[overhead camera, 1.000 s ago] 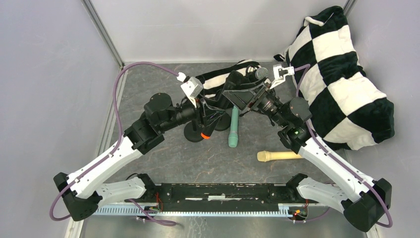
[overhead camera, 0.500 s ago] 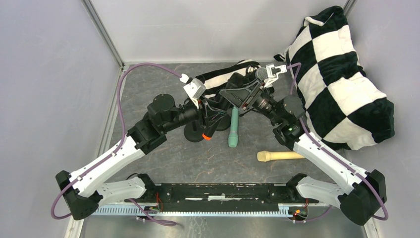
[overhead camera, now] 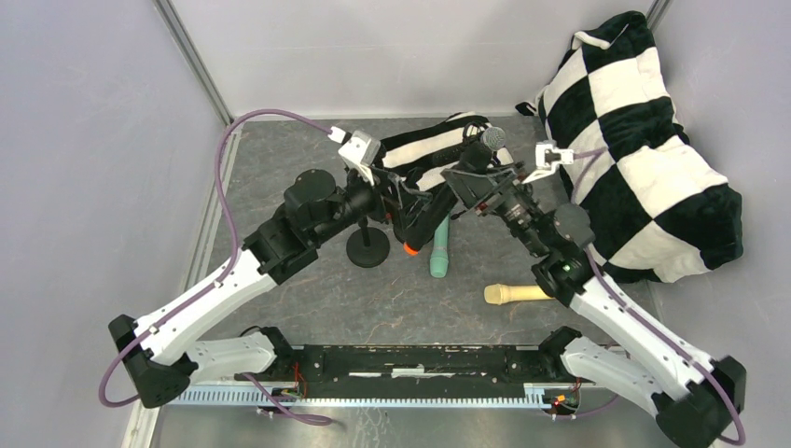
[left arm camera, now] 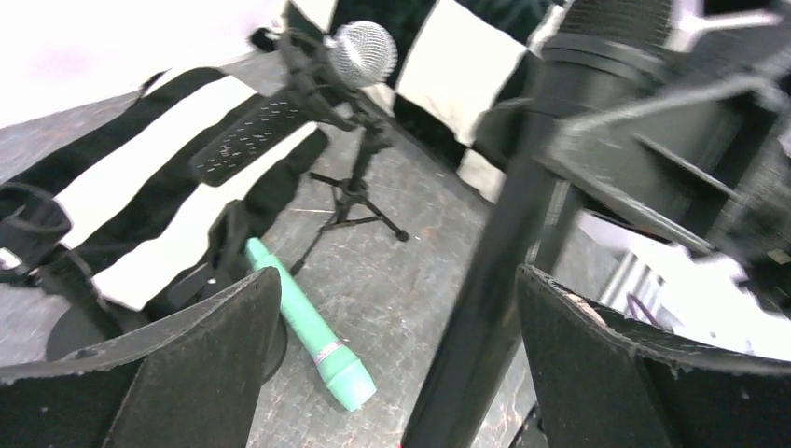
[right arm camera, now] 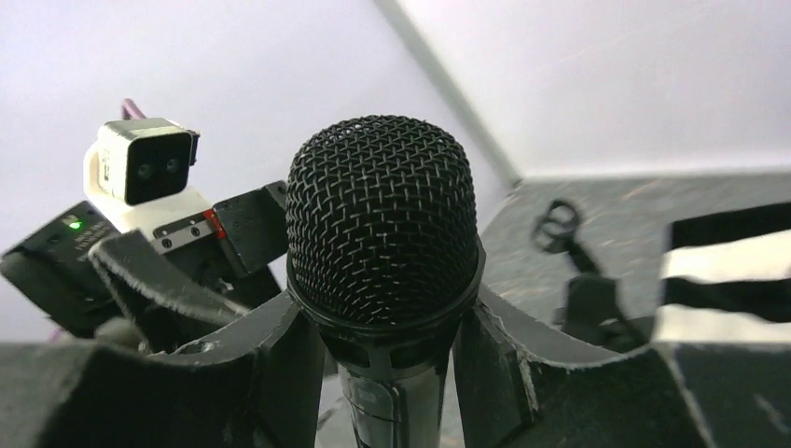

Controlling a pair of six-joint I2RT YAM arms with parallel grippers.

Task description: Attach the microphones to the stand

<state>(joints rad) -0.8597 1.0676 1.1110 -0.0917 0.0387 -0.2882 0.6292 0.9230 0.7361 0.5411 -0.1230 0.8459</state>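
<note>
Right gripper (right arm camera: 387,369) pinches the orange-ringed black microphone (overhead camera: 417,229) just below its head; left gripper (left arm camera: 401,373) is spread wide around its body. On that single tilted grip it could slip or swing, missing the round-base stand (overhead camera: 368,248) at its nine o'clock.

White-and-black jointed arms (overhead camera: 201,303), purple cables (overhead camera: 219,205), white wrist cameras (overhead camera: 359,149), green light (overhead camera: 562,268).
</note>
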